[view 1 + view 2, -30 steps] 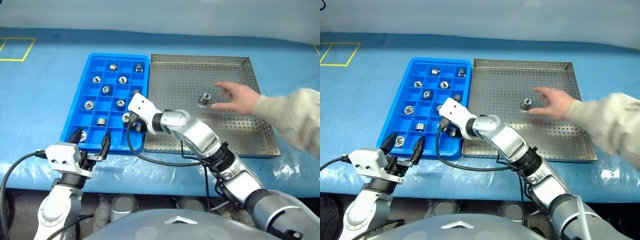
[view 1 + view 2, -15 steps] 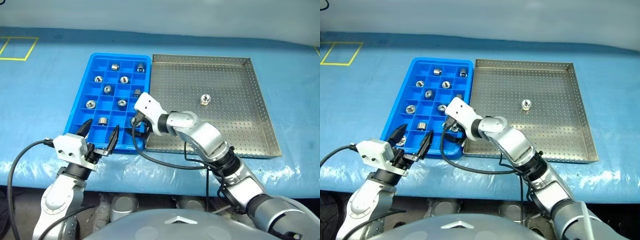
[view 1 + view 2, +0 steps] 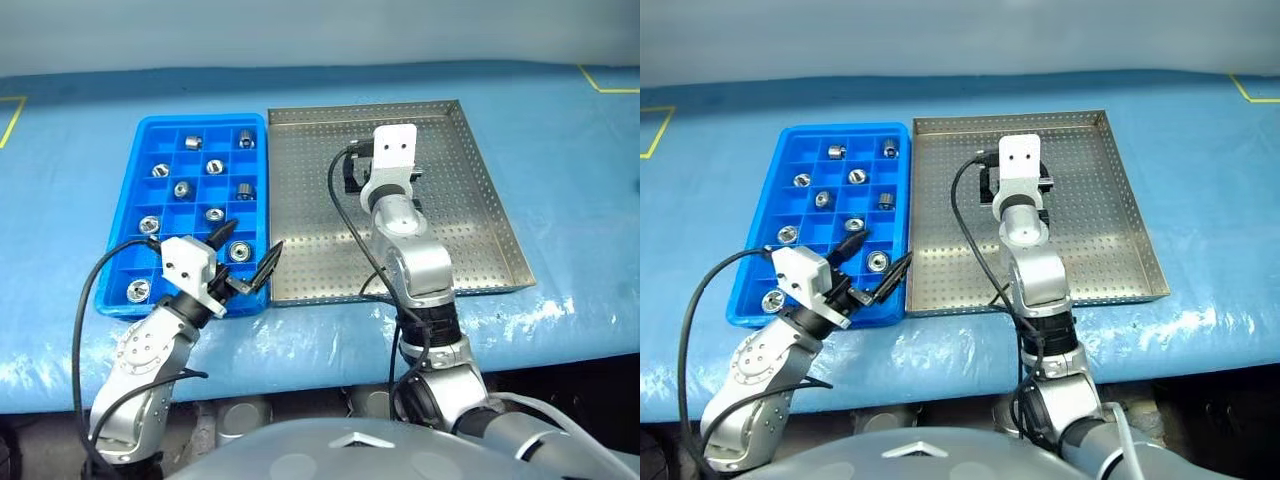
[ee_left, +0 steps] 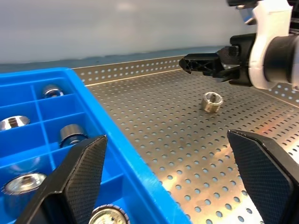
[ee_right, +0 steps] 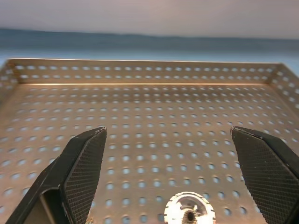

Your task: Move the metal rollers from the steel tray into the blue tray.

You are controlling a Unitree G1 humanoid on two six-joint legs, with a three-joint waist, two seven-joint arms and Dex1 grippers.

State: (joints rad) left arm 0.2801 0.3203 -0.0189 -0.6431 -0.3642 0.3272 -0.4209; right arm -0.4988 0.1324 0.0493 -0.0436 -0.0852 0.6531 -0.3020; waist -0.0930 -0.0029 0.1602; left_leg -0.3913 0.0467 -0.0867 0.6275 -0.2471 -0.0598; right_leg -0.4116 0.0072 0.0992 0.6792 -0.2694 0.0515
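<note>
Both end effectors wide open, empty: right (image 5: 173, 177) over roller (image 5: 189, 210), left (image 3: 245, 262) beside blue tray (image 3: 150, 135).

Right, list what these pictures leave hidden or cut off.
- Roller in the steel tray: in the head views the right arm's wrist covers it; the right wrist view cuts the roller at its edge.
- Blue tray: its near corner is behind the left gripper, so that compartment's contents are unseen.
- Blue tray in the left wrist view: cut off, few compartments visible.

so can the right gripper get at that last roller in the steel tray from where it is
Probably yes. The right gripper is open just above the roller, which sits alone on the steel tray between its fingers, with nothing in the way.
</note>
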